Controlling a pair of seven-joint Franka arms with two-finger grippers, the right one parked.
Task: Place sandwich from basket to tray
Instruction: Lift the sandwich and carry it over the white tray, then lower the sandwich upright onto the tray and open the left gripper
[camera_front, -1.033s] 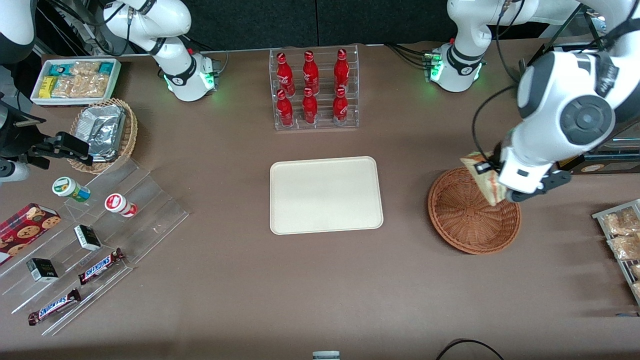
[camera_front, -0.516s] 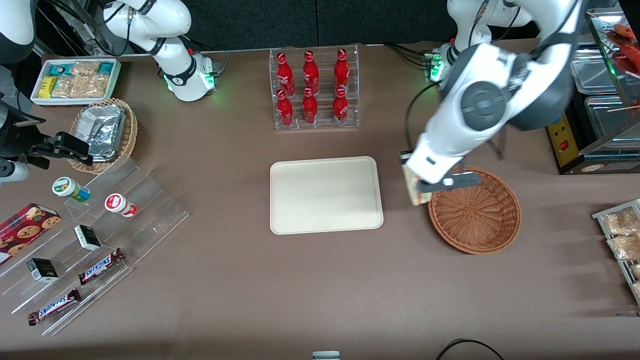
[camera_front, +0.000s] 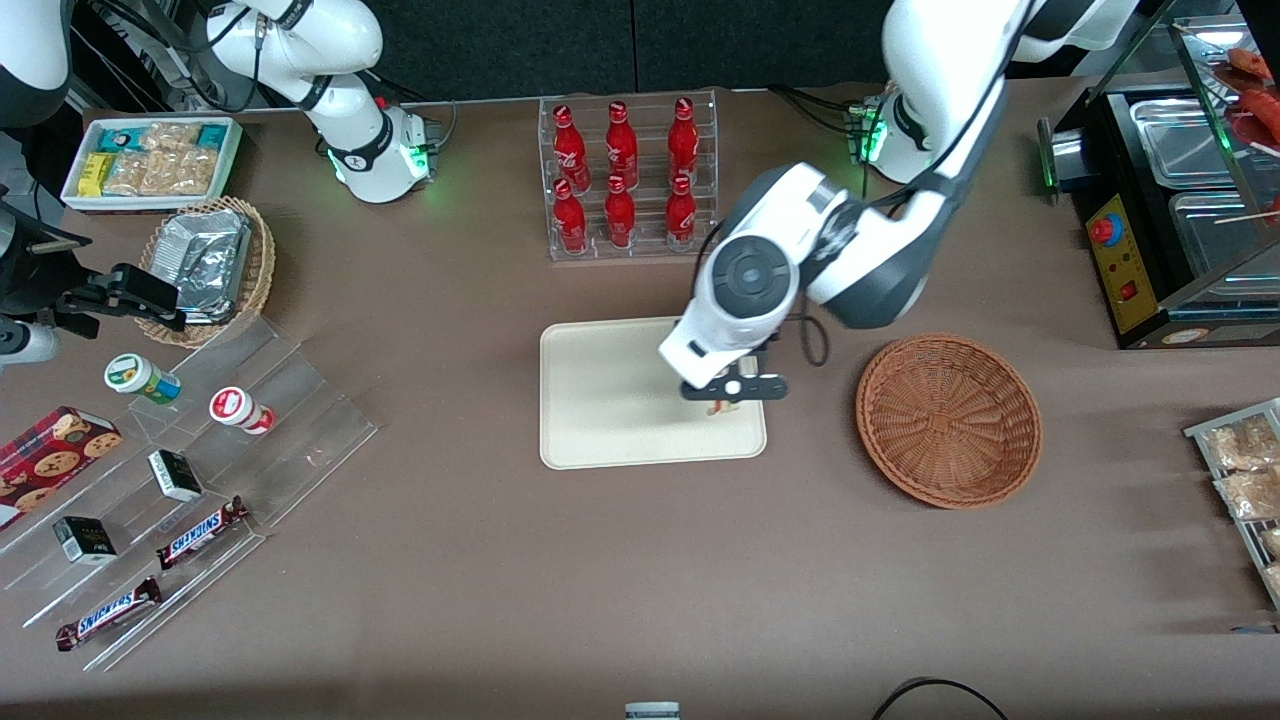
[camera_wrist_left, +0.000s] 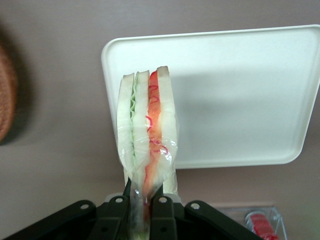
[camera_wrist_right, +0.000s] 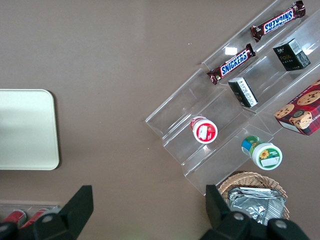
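Observation:
My left gripper (camera_front: 727, 395) hangs above the cream-white tray (camera_front: 600, 400), over the tray's end nearest the basket. It is shut on the sandwich (camera_wrist_left: 147, 135), a plastic-wrapped wedge of white bread with green and red filling, pinched between the black fingers (camera_wrist_left: 162, 215). In the front view the wrist hides nearly all of the sandwich; only a small bit (camera_front: 722, 408) shows under the gripper. The tray also shows in the left wrist view (camera_wrist_left: 240, 100). The reddish-brown woven basket (camera_front: 948, 420) stands beside the tray, toward the working arm's end, with nothing in it.
A clear rack of red bottles (camera_front: 628, 178) stands farther from the front camera than the tray. Toward the parked arm's end are a tan basket of foil packets (camera_front: 205, 265), a white snack box (camera_front: 150, 160) and a clear stepped stand (camera_front: 200, 470) with snacks. Snack bags (camera_front: 1245, 470) lie at the working arm's end.
My left gripper carried the sandwich sideways and down from above the basket, over the table to above the tray. The basket now holds nothing.

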